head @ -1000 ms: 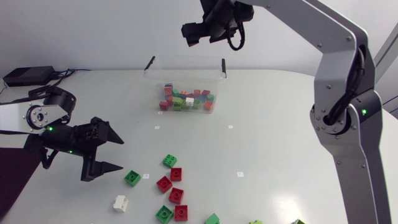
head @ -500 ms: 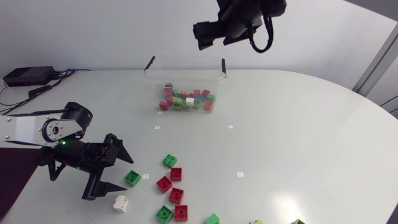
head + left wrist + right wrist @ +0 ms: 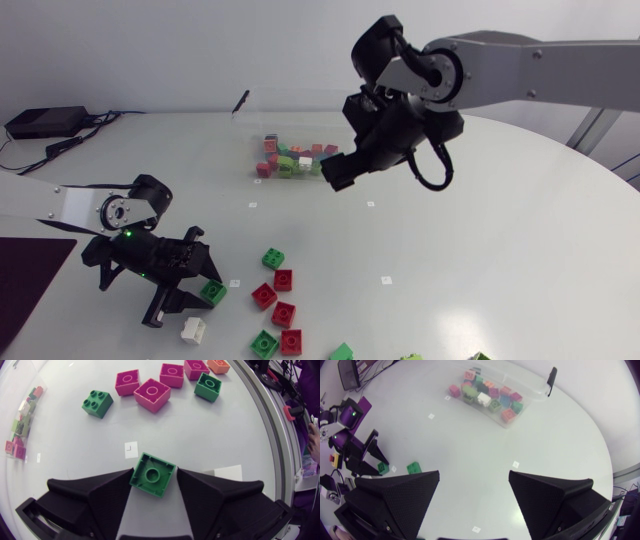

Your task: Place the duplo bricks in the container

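The left end effector [image 3: 155, 471] is low over the near left part of the surface [image 3: 480, 250]. It is closed on a green brick [image 3: 152, 476], which sits at the tips with one finger against each of two opposite sides, its hollow underside facing up. A white brick [image 3: 193, 328] lies just beside one finger, and a small white marker [image 3: 131, 449] is stuck to the surface just ahead of the held brick.

Beyond that lies a loose scatter. A green four-stud brick [image 3: 273, 258] lies apart from the others. Three red bricks [image 3: 264, 296] lie close together, with another green brick [image 3: 264, 344] and a fourth red brick [image 3: 291, 342] touching each other near the surface's near edge. More pieces are cut off at that edge.

The clear container [image 3: 300, 110] stands well apart, across the surface towards its far side. It is open-topped, with a black latch at each end, and a heap of mixed red, green, white and orange bricks covers its floor.

The right arm comes in from the right and carries the right end effector [image 3: 474, 474] high, near the container's right end. Its fingers are spread wide with nothing between them. From its own camera the container lies ahead of it and the left arm off to one side.

A black box [image 3: 45, 121] with cables sits at the far left corner.
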Tool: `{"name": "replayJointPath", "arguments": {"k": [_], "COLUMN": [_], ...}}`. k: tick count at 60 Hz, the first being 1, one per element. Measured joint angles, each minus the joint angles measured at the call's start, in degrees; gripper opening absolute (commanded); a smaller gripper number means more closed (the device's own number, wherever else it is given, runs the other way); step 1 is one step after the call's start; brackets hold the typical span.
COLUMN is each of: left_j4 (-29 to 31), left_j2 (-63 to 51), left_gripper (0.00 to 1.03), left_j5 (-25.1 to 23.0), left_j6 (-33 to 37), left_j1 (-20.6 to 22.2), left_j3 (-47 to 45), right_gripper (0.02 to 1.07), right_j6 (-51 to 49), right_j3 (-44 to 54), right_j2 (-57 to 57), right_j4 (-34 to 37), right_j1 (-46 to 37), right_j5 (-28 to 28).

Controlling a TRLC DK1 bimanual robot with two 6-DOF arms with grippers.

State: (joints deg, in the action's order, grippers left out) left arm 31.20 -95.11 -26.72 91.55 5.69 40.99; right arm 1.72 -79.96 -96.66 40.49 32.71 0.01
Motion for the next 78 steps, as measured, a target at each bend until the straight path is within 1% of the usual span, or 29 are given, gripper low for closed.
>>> {"name": "replayJointPath", "arguments": {"k": [1,2,6,14,24,31,39,49,63,67,71,75,78], "left_j4": [0.0,0.0,-0.1,-0.2,0.2,1.8,2.4,3.0,3.5,3.5,3.4,2.2,-0.4], "left_j2": [-0.1,-0.1,-0.2,-0.2,-0.1,0.6,3.2,6.6,11.8,13.3,13.8,14.0,14.0], "left_gripper": [0.03,0.03,0.03,0.03,0.03,0.03,0.03,0.03,0.03,0.03,0.03,0.03,0.03], "left_j5": [0.0,0.0,0.0,0.0,0.5,0.6,0.0,-0.9,-2.9,-3.7,-4.3,-4.5,-4.5], "left_j6": [0.0,0.0,-0.1,-0.2,-0.5,-1.6,-3.4,-6.4,-12.2,-15.4,-18.1,-21.2,-24.6], "left_j1": [0.1,0.2,0.3,0.4,0.4,0.3,0.3,0.1,0.2,0.8,1.3,2.1,2.9], "left_j3": [0.1,0.1,0.4,0.6,1.1,2.6,4.4,6.6,9.3,12.0,14.5,16.9,18.4], "right_gripper": [1.02,1.02,1.02,1.02,1.02,1.02,1.02,1.02,1.01,0.99,0.99,0.97,0.95], "right_j6": [0.0,0.0,0.0,1.3,2.2,2.4,2.8,2.8,2.8,2.8,2.8,2.8,2.8], "right_j3": [0.9,1.5,3.9,5.9,8.2,10.2,13.6,16.4,20.1,21.9,23.1,23.6,23.9], "right_j2": [0.2,0.4,1.1,1.6,3.1,3.9,3.9,3.9,3.8,3.6,3.3,3.0,2.6], "right_j4": [0.0,0.1,0.9,6.3,11.3,13.8,15.1,17.9,18.8,19.2,19.5,19.6,19.5], "right_j1": [0.2,0.3,1.0,1.3,1.3,1.3,1.3,1.0,1.4,2.0,2.6,3.3,3.8], "right_j5": [0.0,0.0,0.0,0.2,0.5,0.3,0.2,-3.0,-4.7,-5.4,-6.0,-6.2,-6.5]}}
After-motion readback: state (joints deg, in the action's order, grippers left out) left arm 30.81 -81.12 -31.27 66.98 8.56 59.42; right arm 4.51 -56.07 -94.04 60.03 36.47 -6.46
